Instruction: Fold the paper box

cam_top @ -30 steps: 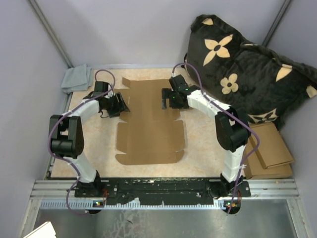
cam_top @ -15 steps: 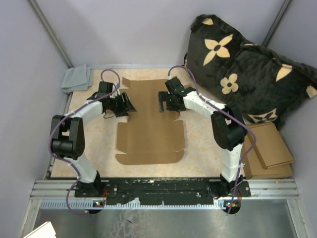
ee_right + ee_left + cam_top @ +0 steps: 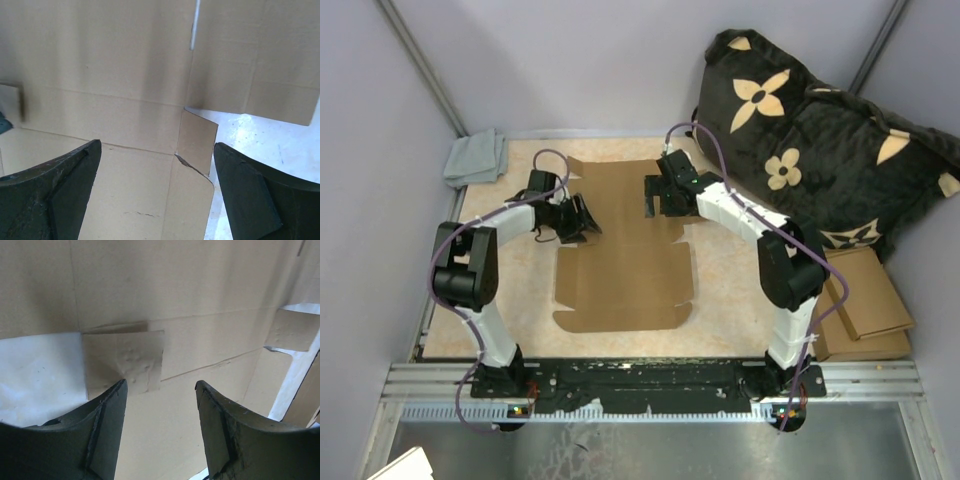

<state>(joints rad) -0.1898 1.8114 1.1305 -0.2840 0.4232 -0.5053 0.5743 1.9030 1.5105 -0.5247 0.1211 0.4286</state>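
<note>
On the desk (image 3: 520, 290), the box (image 3: 625, 270) lies flat. Left hand (image 3: 586, 217) and right hand (image 3: 653, 198) hover spread over its side tabs (image 3: 124, 362); best to catch both evenly before lifting.

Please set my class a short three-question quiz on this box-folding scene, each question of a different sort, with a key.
1. True or false: the paper box lies unfolded on the table.
2. What lies at the table's far left corner? A) grey cloth B) roll of tape C) scissors
3. Fill in: the left gripper and the right gripper are both over the cardboard with jaws ____.

Key: 1 true; 2 A; 3 open.
</note>
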